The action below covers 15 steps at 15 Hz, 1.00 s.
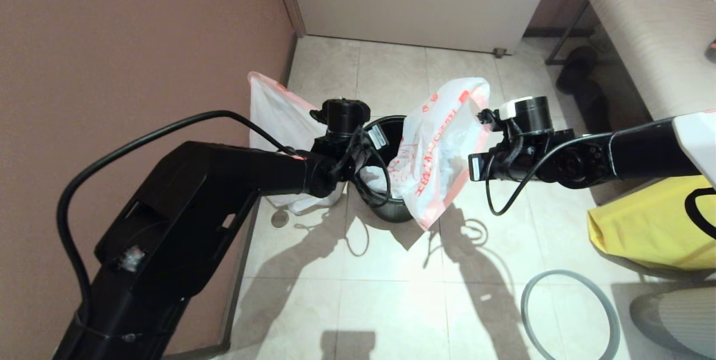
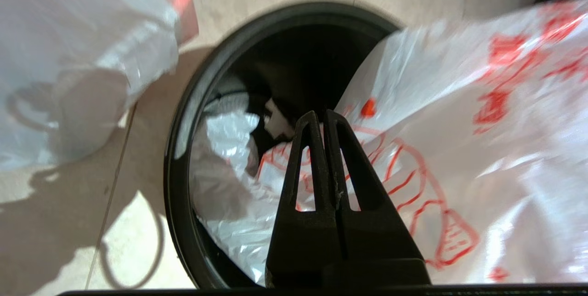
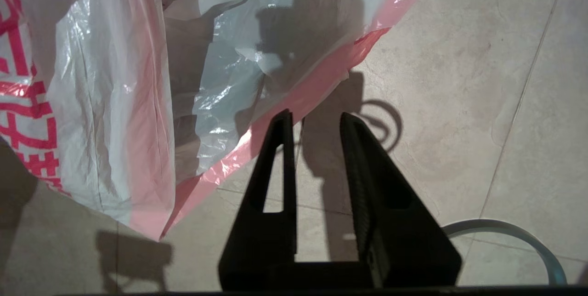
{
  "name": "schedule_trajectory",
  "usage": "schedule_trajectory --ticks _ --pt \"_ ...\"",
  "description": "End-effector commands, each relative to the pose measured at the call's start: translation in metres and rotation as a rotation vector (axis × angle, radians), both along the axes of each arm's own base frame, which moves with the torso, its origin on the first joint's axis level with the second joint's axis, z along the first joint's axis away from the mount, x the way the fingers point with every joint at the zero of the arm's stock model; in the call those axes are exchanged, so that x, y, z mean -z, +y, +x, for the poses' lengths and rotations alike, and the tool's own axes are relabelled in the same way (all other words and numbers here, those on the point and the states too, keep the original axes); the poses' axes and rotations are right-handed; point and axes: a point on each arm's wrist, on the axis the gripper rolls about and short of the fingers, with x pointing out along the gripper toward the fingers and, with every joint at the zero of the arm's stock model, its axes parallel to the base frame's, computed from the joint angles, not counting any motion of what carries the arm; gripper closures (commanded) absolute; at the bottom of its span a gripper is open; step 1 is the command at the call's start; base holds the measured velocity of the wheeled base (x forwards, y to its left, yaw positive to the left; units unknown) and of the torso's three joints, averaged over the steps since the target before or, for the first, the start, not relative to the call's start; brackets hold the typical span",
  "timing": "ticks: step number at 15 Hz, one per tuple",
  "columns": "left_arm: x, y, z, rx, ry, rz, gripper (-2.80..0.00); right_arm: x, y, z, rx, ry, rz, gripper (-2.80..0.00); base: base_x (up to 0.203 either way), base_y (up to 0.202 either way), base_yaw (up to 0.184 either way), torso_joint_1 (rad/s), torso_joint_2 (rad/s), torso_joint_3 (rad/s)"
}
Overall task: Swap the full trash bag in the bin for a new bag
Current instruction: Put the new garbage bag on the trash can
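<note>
From the head camera, I had the new bag (image 1: 442, 147) draped half over the bin (image 1: 391, 206), the full trash bag (image 1: 277, 119) by the wall; the grey ring (image 1: 570, 312) lay well apart.

Left wrist: my left gripper (image 2: 324, 119) was pressed together over the bin's mouth, pinching nothing I could see. That bag could slide out.

Right wrist: my right gripper (image 3: 312, 121) stood spread, empty, beside the bag's pink edge, risking a snag.

The scene was brightly lit from above and behind; sharp arm shadows were cast forward on the floor (image 1: 391, 293). Motion blur was seen in the left wrist view
</note>
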Motion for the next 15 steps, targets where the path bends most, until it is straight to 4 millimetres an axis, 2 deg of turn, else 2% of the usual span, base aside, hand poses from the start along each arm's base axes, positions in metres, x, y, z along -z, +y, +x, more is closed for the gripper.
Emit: schedule_trajectory --ticks 1,8,15 --pt "-0.027 0.006 -0.008 -0.006 -0.043 -0.027 0.00 0.018 0.005 0.008 -0.003 0.030 -0.007 -2.80 0.000 0.000 0.000 0.000 0.00 0.000" --pt "-0.042 0.016 -0.009 -0.031 -0.070 -0.041 0.00 0.049 0.028 0.032 0.013 0.010 0.091 -2.80 0.000 0.000 0.000 0.000 0.00 0.000" --pt "-0.049 0.018 -0.012 -0.047 -0.085 -0.048 0.00 0.055 0.054 0.047 0.097 0.002 0.298 -2.80 0.000 0.000 0.000 0.000 0.00 0.000"
